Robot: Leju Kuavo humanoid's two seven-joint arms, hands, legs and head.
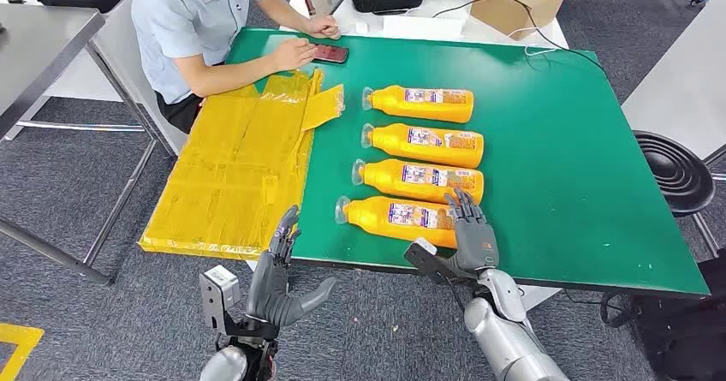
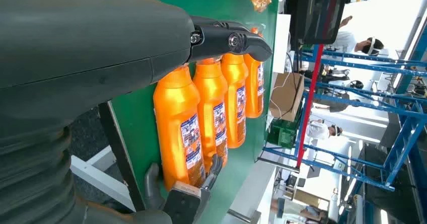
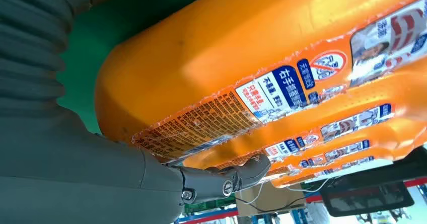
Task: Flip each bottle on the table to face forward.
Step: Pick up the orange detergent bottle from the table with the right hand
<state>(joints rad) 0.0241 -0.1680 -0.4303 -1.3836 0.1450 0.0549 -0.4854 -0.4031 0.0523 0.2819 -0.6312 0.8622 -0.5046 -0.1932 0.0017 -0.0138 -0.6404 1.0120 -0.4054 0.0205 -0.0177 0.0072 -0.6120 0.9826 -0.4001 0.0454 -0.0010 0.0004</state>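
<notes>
Left hand [image 1: 278, 282] sits low centre-left of the head view, short of the surface [image 1: 556, 158] edge, fingers apart and holding nothing.

Right hand [image 1: 471, 231] is at lower centre-right, reaching over the near edge, with its fingers [image 1: 462, 203] spread across the base end of the nearest bottle [image 1: 398, 218]. They rest on or just over it; I cannot tell whether they have closed around it. The right wrist view shows this bottle's fine-print label close up, with one finger [image 3: 246, 169] curling past the base.

Four orange bottles lie on their sides in a column up the middle of the frame, caps toward the left: nearest bottle, second bottle [image 1: 419, 180], third bottle [image 1: 424, 144], farthest bottle [image 1: 419, 104]. All have labels turned up.

Yellow sheet [image 1: 231, 175] covers the left part of the surface and hangs off it. Upper left, a person [image 1: 197, 21] sits with hands near a phone [image 1: 330, 53].

Judgement: the step in hand is the approach and grasp on the nearest bottle. The next move calls for closing firmly around the base end, then rolling the bottle about its long axis without nudging the second bottle just beside it.
</notes>
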